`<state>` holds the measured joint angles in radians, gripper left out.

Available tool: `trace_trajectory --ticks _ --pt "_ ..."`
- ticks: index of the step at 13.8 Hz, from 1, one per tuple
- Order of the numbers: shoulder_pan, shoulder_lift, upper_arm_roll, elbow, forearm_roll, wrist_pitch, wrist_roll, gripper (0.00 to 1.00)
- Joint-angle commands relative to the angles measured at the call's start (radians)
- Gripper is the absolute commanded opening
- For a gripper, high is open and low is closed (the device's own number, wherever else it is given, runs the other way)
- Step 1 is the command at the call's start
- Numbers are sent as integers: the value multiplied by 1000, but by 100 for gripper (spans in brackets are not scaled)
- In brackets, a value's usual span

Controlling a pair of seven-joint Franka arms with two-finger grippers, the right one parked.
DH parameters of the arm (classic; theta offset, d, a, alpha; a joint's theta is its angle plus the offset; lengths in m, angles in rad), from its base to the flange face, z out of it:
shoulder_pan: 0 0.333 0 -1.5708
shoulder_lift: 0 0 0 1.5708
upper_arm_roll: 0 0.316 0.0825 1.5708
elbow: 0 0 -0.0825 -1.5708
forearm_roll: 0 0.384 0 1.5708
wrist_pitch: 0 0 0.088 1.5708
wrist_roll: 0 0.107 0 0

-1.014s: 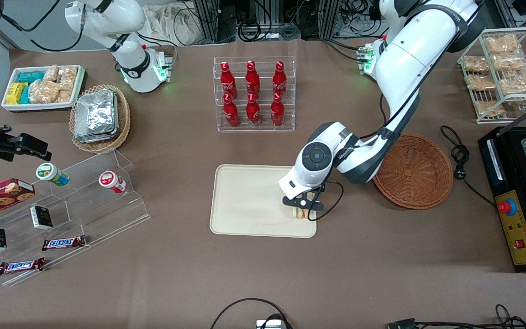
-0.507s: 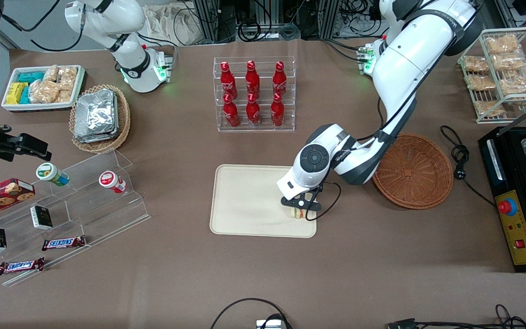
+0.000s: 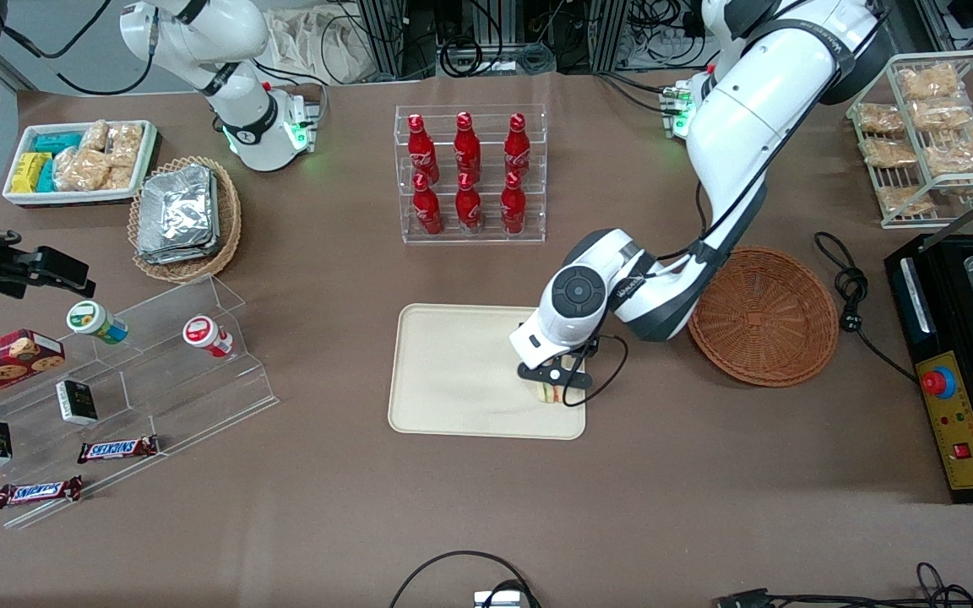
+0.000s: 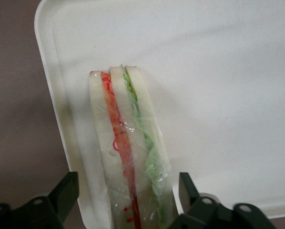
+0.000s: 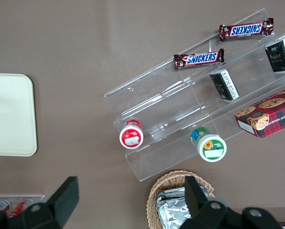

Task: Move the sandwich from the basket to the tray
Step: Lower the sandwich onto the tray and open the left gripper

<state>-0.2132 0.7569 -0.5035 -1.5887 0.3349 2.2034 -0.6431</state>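
The sandwich (image 3: pixel 549 393) (image 4: pixel 128 157), a plastic-wrapped white wedge with orange-red and green layers, lies on the cream tray (image 3: pixel 453 371) (image 4: pixel 218 95) close to the rim at the working arm's end. My left gripper (image 3: pixel 556 378) (image 4: pixel 128 191) hangs just over it, open, one finger on each side with small gaps to the bread. The reddish-brown wicker basket (image 3: pixel 763 315) sits beside the tray toward the working arm's end, with nothing in it.
A clear rack of red bottles (image 3: pixel 470 173) stands farther from the camera than the tray. A black machine (image 3: pixel 959 363) and a wire shelf of snack packs (image 3: pixel 930 135) lie toward the working arm's end. A stepped acrylic shelf (image 3: pixel 140 380) lies toward the parked arm's end.
The gripper and wrist have barely moved. The sandwich stays in place on the tray.
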Motion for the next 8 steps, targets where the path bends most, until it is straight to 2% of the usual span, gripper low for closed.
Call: trace_trajectory --ticks 1,8 --pt "-12 6 3 73 24 -23 -62 100" --pt "-2 -25 3 300 13 -347 -145 100"
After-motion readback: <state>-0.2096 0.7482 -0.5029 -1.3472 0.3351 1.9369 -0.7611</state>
